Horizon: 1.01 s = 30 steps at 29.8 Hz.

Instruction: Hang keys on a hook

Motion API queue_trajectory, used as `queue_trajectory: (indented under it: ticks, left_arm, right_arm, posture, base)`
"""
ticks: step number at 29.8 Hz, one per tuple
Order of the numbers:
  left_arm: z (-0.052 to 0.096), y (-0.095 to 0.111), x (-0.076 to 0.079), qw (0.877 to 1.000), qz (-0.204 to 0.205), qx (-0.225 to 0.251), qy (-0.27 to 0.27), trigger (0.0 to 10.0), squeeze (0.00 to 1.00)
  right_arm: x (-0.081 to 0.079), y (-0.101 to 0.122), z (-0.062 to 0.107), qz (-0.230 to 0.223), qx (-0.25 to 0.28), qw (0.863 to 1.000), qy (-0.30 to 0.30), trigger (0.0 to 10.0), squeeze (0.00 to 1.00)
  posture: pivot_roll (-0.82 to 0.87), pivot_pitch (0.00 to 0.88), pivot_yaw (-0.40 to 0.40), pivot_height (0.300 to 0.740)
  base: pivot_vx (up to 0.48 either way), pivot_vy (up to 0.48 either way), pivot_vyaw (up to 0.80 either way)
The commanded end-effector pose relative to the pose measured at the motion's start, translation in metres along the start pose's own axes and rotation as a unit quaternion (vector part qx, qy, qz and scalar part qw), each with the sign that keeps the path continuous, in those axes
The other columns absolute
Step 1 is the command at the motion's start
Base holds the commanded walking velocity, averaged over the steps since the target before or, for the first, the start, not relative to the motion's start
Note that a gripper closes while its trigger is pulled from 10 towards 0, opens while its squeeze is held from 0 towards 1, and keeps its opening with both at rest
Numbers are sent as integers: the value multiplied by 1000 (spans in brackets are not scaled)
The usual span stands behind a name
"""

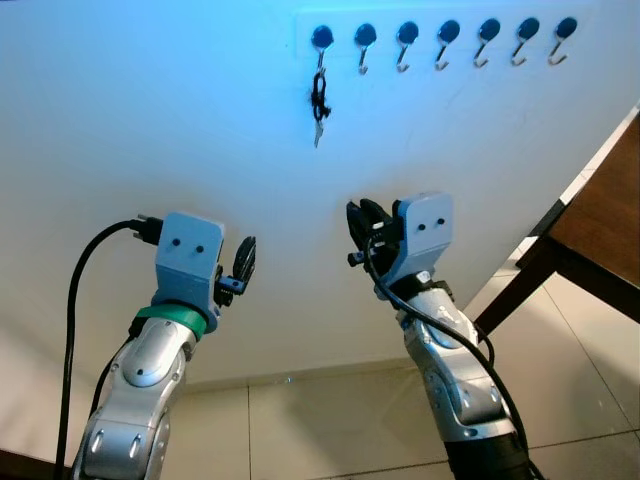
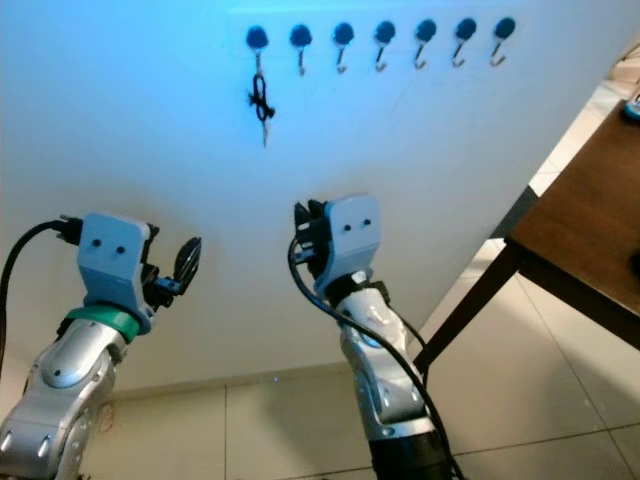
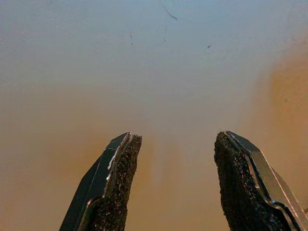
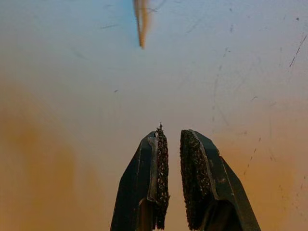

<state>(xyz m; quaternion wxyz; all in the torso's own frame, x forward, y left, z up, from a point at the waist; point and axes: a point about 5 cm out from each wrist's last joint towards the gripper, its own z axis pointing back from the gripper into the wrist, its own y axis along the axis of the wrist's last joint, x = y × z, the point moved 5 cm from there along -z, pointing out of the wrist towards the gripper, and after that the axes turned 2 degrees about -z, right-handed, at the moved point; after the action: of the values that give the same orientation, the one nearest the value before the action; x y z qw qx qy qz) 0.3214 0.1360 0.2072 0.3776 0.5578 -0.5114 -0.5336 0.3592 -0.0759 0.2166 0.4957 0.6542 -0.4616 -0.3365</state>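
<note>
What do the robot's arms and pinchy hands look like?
Both arms are shiny silver. Each wrist carries a pale blue-grey block with two small dots like eyes. The left gripper and right gripper have two long black fingers with rough, gritty pads. Black cables loop along both arms, and the left wrist wears a green ring.

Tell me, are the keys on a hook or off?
On. The keys hang from the leftmost hook on the wall, and neither the left gripper nor the right gripper touches them.
</note>
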Motion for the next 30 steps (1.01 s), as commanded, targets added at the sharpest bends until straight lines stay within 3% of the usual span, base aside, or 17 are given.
queue_trajectory:
  ticks: [1,30]
  left_arm:
    - [2,1,-1,1000,-2,1,1,10000,0]
    - [2,2,-1,1000,-3,4,2,10000,0]
  right_arm:
    - [1,1,-1,3,4,1000,-4,10000,0]
    - [2,0,-4,3,3,1000,-4,10000,0]
  posture:
    - [-29,75,73,740]
    - [-22,70,66,740]
  base:
    - [-405,0,0]
    - [-392,0,0]
